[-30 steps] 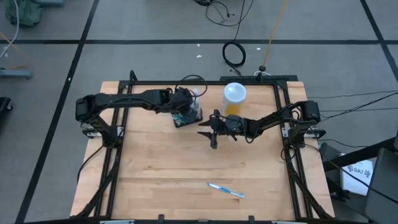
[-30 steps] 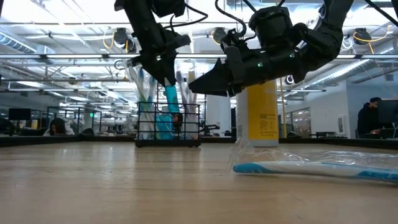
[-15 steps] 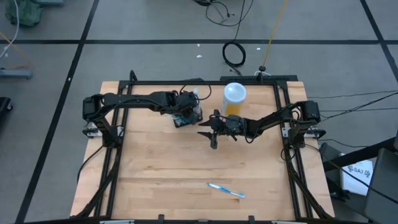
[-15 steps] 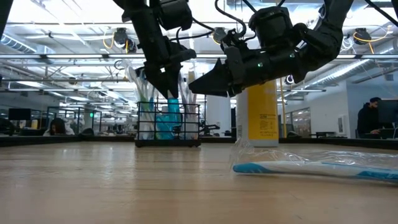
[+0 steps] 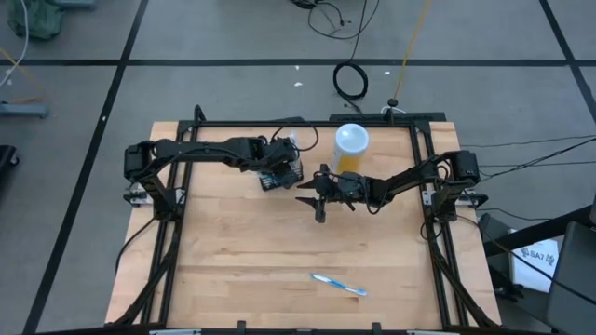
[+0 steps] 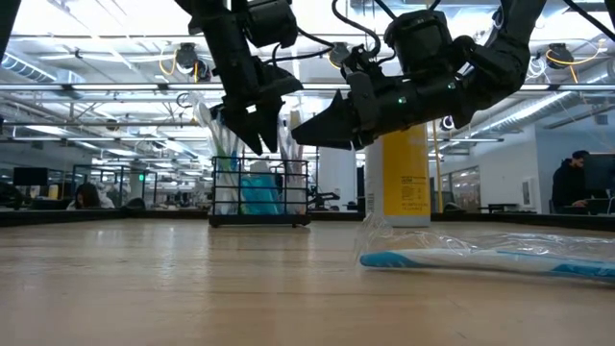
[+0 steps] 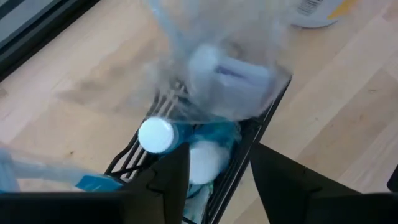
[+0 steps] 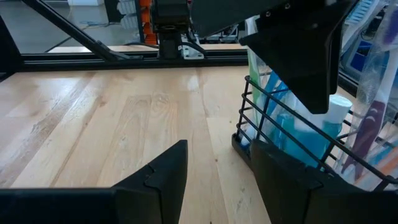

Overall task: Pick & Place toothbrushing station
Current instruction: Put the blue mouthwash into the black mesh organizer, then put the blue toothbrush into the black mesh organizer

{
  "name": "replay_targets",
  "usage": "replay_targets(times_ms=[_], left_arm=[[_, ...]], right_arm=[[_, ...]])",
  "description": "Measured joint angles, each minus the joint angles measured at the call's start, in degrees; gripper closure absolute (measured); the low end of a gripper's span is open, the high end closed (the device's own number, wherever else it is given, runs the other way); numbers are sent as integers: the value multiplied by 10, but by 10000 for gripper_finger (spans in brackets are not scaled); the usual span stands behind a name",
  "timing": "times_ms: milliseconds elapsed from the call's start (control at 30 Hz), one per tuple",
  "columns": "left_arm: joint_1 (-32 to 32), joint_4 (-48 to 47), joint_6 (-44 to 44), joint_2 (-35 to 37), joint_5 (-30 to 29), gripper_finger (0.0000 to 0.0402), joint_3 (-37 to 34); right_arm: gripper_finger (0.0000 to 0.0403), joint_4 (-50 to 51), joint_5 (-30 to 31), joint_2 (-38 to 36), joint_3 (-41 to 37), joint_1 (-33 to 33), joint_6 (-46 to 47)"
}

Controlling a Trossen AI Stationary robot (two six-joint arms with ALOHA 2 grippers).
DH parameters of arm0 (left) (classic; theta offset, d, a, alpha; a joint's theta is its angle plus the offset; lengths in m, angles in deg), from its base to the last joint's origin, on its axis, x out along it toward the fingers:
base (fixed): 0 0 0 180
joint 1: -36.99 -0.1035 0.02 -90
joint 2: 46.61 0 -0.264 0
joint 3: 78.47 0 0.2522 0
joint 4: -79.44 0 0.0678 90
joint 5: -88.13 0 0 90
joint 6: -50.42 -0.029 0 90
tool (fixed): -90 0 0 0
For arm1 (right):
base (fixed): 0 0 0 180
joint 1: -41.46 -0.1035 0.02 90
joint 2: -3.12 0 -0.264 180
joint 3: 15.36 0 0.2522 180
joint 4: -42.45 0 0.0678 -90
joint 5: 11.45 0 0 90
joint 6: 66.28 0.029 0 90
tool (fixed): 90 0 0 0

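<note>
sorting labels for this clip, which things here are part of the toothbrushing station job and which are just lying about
Job:
- toothbrushing station
- left gripper, open above it

Lying about:
- wrapped toothbrush near the table's front
- white-lidded container
- right gripper, open, idle mid-table

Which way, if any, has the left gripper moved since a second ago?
Yes. The left gripper has moved down a little, above the black rack.

The left arm stretches rightward across the far part of the scene, its pincer (image 6: 258, 135) pointing down with the fingers parted. The right arm reaches leftward toward the middle, its wrist level, its pincer (image 5: 314, 198) spread open and holding nothing.
</note>
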Motion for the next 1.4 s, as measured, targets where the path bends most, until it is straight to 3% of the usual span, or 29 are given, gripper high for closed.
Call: replay_targets(times_ms=[500,667,867,1100,1400], left_arm=[[0,-6,-28,14,17,218,-1],[1,-31,-41,55,51,218,-1],[2,-79,-102,124,51,218,-1],[21,-63,-132,194,47,218,-1],[30,-6,-142,147,15,218,-13]], right_arm=[[232,7,0,0,0,0,0],[232,13,0,0,0,0,0],[232,17,0,0,0,0,0],[232,17,0,0,0,0,6],[232,16,0,0,0,0,30]])
